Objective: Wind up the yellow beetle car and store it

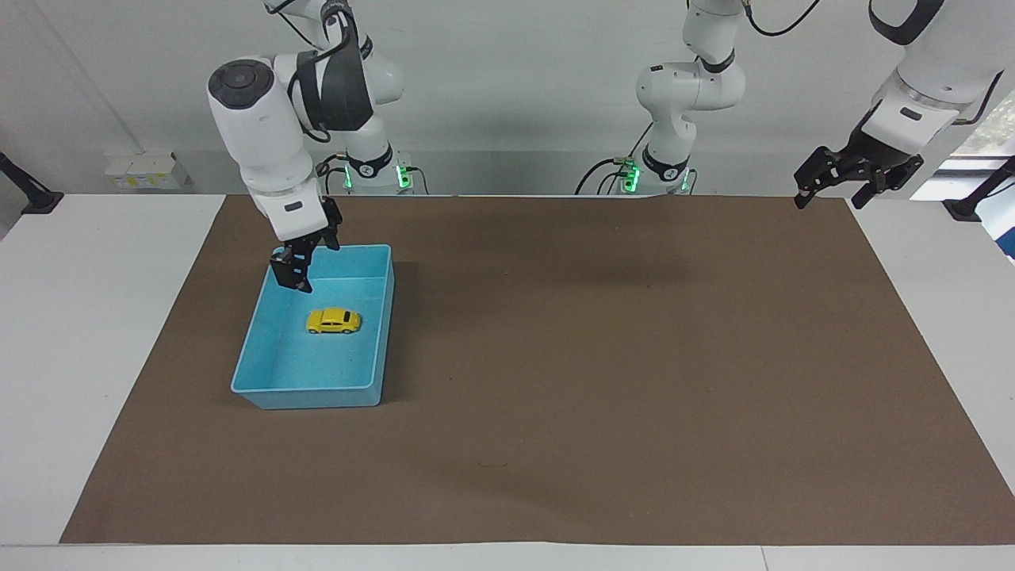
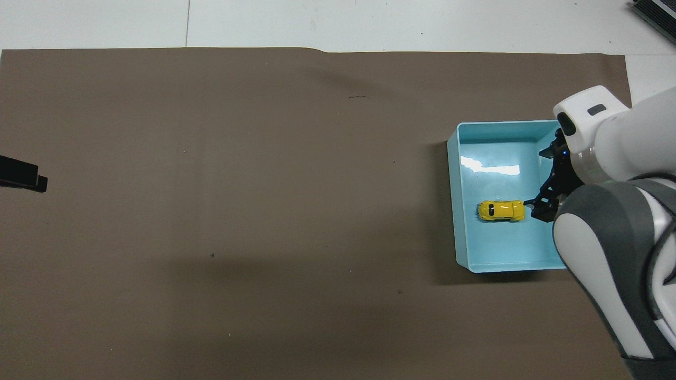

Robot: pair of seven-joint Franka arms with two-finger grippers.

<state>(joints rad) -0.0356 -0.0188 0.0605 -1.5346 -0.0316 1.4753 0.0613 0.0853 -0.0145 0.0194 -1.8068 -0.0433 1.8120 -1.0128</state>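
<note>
Here the brown mat point(image 1: 603, 357) covers my worktop point(image 1: 95, 333). The blue bin point(image 1: 273, 391) sits on it toward my right arm's end, the yellow beetle car point(image 1: 334, 320) lying inside on its wheels. My right hand point(image 1: 304, 258) hangs empty above the bin, fingers apart. My left hand point(image 1: 840, 181) waits, fingers apart, over the mat's side edge.

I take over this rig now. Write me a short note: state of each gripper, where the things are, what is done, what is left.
Right gripper: open, empty, raised over the blue bin about midway between its near and far ends.
Left gripper: open, empty, waiting in the air at the left arm's end of the table.
Yellow beetle car: upright on its wheels inside the bin, touching no gripper.
Done: car is stored.
Left: nothing with the car, it seems; only park the right arm.
</note>
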